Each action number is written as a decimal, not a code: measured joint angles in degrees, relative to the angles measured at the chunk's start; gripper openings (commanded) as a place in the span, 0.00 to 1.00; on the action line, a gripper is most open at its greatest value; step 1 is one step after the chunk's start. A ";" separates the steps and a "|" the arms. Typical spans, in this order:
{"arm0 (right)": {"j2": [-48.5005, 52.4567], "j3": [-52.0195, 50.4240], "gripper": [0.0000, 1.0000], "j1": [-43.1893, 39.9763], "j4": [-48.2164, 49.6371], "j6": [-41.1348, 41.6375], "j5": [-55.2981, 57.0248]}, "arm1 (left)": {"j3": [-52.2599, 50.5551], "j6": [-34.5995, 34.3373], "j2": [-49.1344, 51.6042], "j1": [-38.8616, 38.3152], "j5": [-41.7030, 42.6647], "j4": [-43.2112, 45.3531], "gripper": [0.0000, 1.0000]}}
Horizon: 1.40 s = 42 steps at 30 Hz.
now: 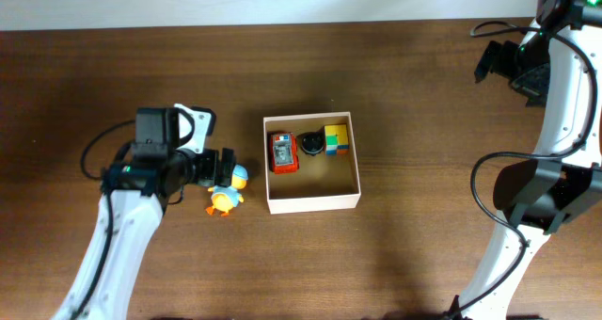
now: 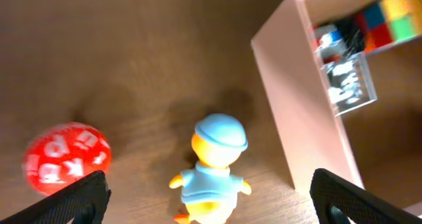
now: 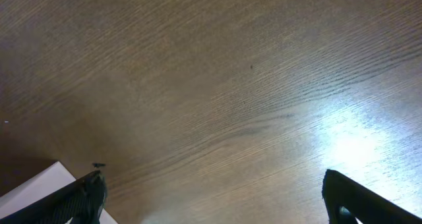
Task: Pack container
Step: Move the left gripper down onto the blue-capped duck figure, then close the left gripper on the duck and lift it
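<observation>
The container (image 1: 315,203) is a square white-walled box with a tan inside at the table's middle. It holds a red toy (image 1: 283,152), a black object (image 1: 310,145) and a multicoloured cube (image 1: 337,138). A yellow duck toy in a blue hat and shirt (image 1: 226,196) stands just left of the box. My left gripper (image 1: 222,169) is open and hovers over the duck. In the left wrist view the duck (image 2: 214,158) lies between the spread fingers (image 2: 208,199), beside the box wall (image 2: 297,99). My right gripper (image 1: 491,62) is open and empty at the far right back.
A red ball with white letters (image 2: 66,157) lies left of the duck, near my left finger. The right wrist view shows bare wood and a white corner (image 3: 39,191) at the lower left. The right arm's base and cables (image 1: 536,193) stand at the right edge.
</observation>
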 measured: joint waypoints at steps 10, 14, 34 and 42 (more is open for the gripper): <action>0.00 0.00 0.99 0.00 0.00 0.00 -0.02 | 0.04 -0.07 10.23 0.00 0.87 -4.59 0.90; 0.00 0.00 0.99 0.00 0.02 -0.02 -0.02 | 0.09 -0.13 10.23 0.00 1.16 -8.13 0.89; 0.00 0.00 0.99 0.00 0.02 0.00 0.00 | 0.07 -0.15 13.84 0.00 1.20 -7.19 0.81; 0.00 0.00 0.98 0.00 0.02 0.00 0.00 | 0.04 -0.20 21.18 0.00 1.07 -4.37 0.67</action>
